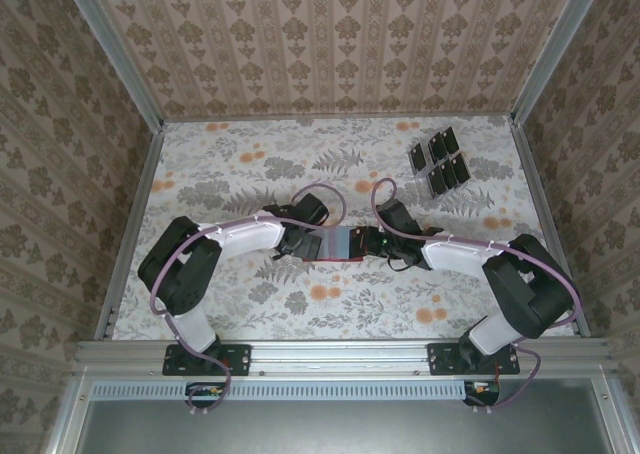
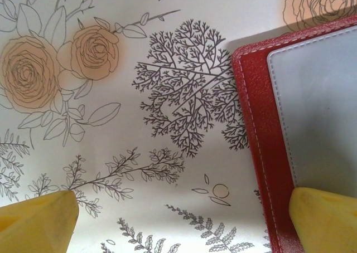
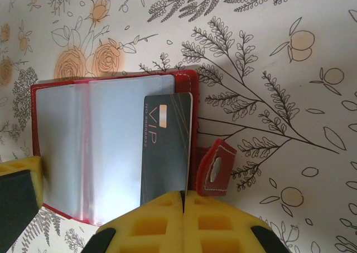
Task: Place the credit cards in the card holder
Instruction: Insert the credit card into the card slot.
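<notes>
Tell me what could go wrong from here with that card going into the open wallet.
1. The right pincer is shut on the end of the black card, which lies near the card holder's right edge beside the red tab. Pushed askew, it could ride over the pocket rather than into it.
2. The left pincer is open, with one finger over the holder's border. If it isn't pressing down, the holder may slide.

top: I look steeply down from high behind the rig, whole table (image 1: 300, 164) | wrists: close, facing the tabletop | shared: open card holder (image 1: 346, 244) mid-table
</notes>
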You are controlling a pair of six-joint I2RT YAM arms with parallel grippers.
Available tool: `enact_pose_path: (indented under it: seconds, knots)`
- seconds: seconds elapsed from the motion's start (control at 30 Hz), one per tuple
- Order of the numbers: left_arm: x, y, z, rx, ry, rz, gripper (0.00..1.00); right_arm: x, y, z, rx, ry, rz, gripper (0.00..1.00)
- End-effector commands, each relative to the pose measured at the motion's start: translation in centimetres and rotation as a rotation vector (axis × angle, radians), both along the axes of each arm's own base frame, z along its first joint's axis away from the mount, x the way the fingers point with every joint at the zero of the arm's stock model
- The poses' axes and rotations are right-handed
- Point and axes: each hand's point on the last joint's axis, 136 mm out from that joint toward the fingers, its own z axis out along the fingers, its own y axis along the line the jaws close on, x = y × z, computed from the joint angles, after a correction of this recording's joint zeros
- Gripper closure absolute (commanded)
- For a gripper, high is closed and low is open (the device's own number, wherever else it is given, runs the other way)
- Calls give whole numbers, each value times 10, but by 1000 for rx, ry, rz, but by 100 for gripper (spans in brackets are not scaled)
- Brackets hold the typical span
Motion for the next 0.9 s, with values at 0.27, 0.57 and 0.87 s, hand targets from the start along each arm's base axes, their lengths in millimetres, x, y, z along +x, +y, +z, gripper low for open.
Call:
enact_pose_path:
  seconds: [0.27,0.57,0.87]
  knots:
    - [-13,19,-13,55,41,34,0,-1,19,28,140,-29,65,100]
    - [-13,18,-14,49,42,37,0,9,43,63,282,-88,90,100]
    - [-14,19,-16,56,47,35,0,18,61,49,343,-95,94,100]
